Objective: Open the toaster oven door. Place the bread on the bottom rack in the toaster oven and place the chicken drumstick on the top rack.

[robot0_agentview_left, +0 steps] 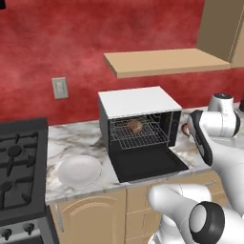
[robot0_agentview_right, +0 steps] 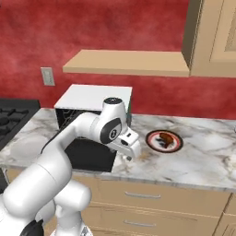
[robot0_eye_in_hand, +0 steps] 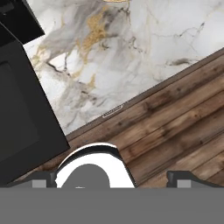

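**Arm folded beside the open toaster oven, pincer over the table edge**

The toaster oven (robot0_agentview_left: pixel 138 125) stands on the marble table (robot0_agentview_left: pixel 76 138) against the red wall, its white top level. The toaster oven door (robot0_agentview_left: pixel 150 163) lies folded down flat, reaching out toward the table's front edge. Inside, wire racks span the cavity, and a brownish piece of food (robot0_agentview_left: pixel 135 126) rests on the racks; which rack it sits on I cannot tell for sure.

The white arm rises from the base, bends at a dark elbow joint and reaches forward to the right of the oven. In the right base view the forearm runs up past the open door, turns at the wrist and ends with the pincer (robot0_agentview_right: pixel 130 156) pointing downward over the table, just beside the door's right edge and apart from it. The hand view looks straight down on the marble, the door's black panel, the cabinet edge and the wooden floor (robot0_eye_in_hand: pixel 183 127). The finger tips (robot0_eye_in_hand: pixel 179 177) stand wide apart at the bottom corners with nothing between them, so the pincer is released.

The chicken drumstick (robot0_agentview_right: pixel 163 139) lies on a dark round plate (robot0_agentview_right: pixel 164 141) to the right of the pincer. A white plate (robot0_agentview_left: pixel 79 170) sits left of the oven, near a black gas stove (robot0_agentview_left: pixel 21 167).
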